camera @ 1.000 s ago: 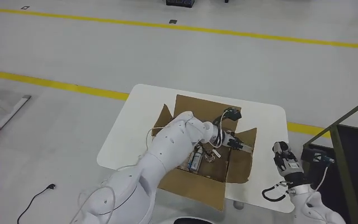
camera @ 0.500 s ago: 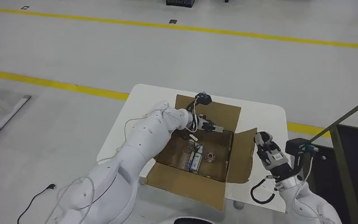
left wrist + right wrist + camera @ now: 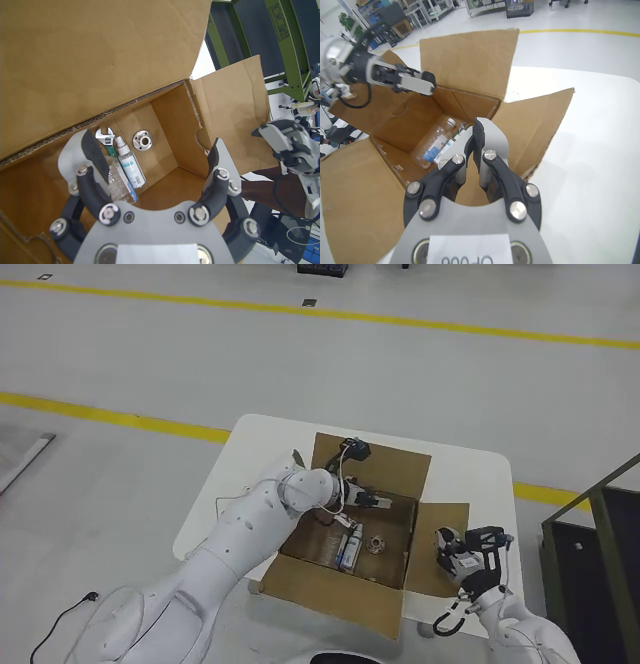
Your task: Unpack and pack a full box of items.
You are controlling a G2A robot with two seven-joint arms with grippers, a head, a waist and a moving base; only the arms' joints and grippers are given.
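An open cardboard box point(image 3: 335, 599) stands on the white table point(image 3: 470, 469) with all flaps spread. On its floor lie a clear plastic bottle point(image 3: 432, 147), a white spray bottle point(image 3: 128, 165), a green-handled wrench point(image 3: 106, 140) and a round metal flange point(image 3: 142, 141). My left gripper point(image 3: 375, 501) hangs open over the far part of the box, holding nothing; it also appears as the left gripper point(image 3: 417, 83) across the box. My right gripper point(image 3: 476, 135) is shut and empty, just above the box's right flap point(image 3: 440, 554).
A green metal cart point(image 3: 600, 544) stands just off the table's right side. The table shows bare white surface to the right point(image 3: 582, 150) and behind the box. Yellow lines cross the floor beyond.
My left gripper has swung from the box's right side back to its far middle. My right gripper has moved in from the table's right edge to the right flap.
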